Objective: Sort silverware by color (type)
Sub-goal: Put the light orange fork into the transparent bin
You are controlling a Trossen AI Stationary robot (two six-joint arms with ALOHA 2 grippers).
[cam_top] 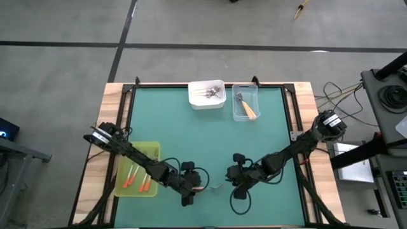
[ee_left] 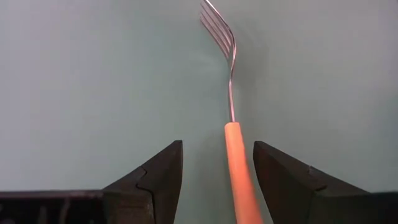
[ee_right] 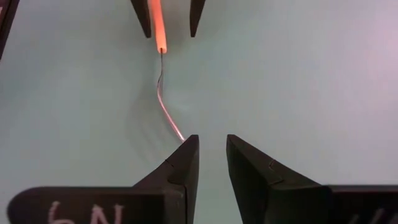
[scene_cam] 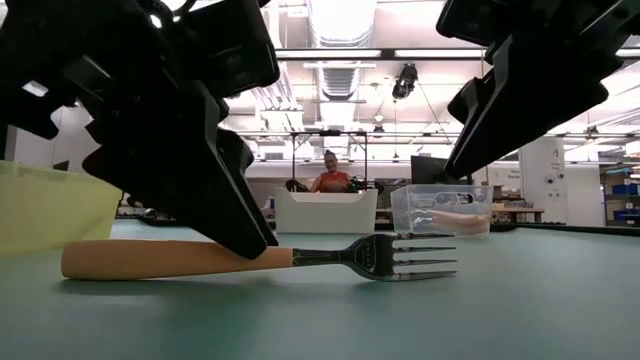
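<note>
1. Light-orange fork (scene_cam: pixel 250 258) lies flat on the counter (cam_top: pixel 203 140) near its front edge, about mid-width, between both grippers.
2. Left gripper (ee_left: pixel 217 171) straddles the handle, jaws apart, handle nearer one finger and not clamped. Risk: jaws close off-centre, the near finger pushes the handle sideways and the fork skids or spins out.
3. Right gripper (ee_right: pixel 211 149) sits at the tine end, jaws slightly apart, nothing clamped; the tines run under one finger (ee_right: pixel 183 162). Risk: if that finger is pressing the tines, a lift by the left arm bends or flicks the fork.
4. Both grippers are close together; a wrong sideways move could knock them.
5. Yellow-green tray (cam_top: pixel 152 151) with red-orange forks (cam_top: pixel 137 178) is at the front-left; a light-orange fork dropped there is a missort.
6. White tray (cam_top: pixel 206 102) and clear tray (cam_top: pixel 245 95) are at the far edge, a long carry; a weak grip could drop it.
7. Views: low view shows the fork flat and a person behind the far trays; left wrist view shows the handle's offset in the jaws; high view alone shows the tray layout.
</note>
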